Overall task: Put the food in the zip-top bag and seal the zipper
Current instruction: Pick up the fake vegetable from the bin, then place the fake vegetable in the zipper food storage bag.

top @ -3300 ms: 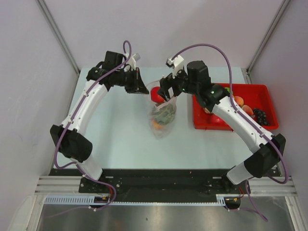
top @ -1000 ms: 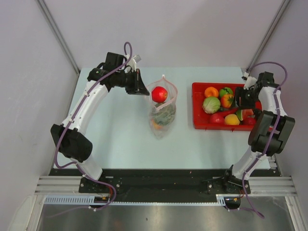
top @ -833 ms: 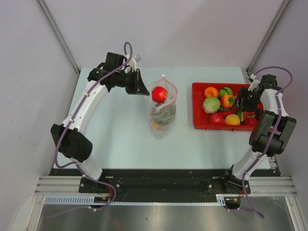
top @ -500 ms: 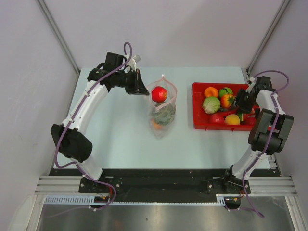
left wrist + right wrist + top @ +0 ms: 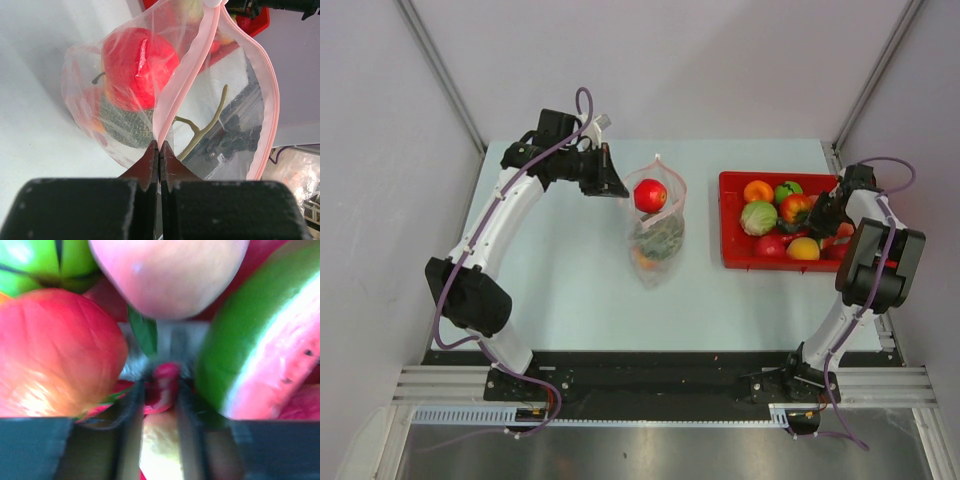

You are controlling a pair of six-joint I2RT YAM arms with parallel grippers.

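Observation:
The clear zip-top bag [image 5: 658, 235] stands open mid-table with a red apple [image 5: 650, 195] on top of other food inside. My left gripper [image 5: 620, 190] is shut on the bag's rim at the pink zipper [image 5: 187, 80]; the fingertips [image 5: 159, 145] pinch the strip. My right gripper [image 5: 817, 222] is down among the food in the red tray [image 5: 735, 257]. Its fingers [image 5: 161, 385] are closing on a small red piece [image 5: 166, 377], between a red-orange tomato [image 5: 55, 350] and a watermelon slice [image 5: 260, 340]. A peach-coloured fruit [image 5: 170, 275] lies just beyond.
The tray also holds a round green cabbage [image 5: 758, 217], an orange [image 5: 758, 190], a green fruit [image 5: 788, 189], a yellow fruit [image 5: 804, 248] and a red one [image 5: 770, 245]. The tray sits at the table's right edge, close to the right arm's base.
My right gripper has left the bag, swung to the tray, sunk among the food and narrowed its jaws onto the small red piece. The left gripper and bag stay put.

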